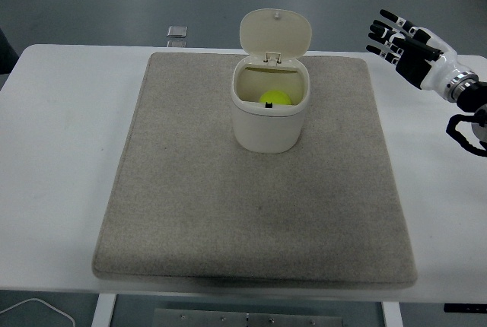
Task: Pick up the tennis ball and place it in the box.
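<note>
The yellow-green felt tennis ball (275, 98) sits inside the cream plastic box (270, 114) at upper centre; my right robot hand (407, 46), upper right, is released and empty; a careless sweep could clip the raised lid (275, 33).

Grey mat (251, 213) covers white table (53, 152) (small, perhaps metallic, object (176, 32) behind).

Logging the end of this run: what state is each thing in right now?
box: upright on the mat, lid flipped open
tennis ball: inside the box
right hand: fingers spread, empty, raised right of the mat
mat: flat on the table
</note>
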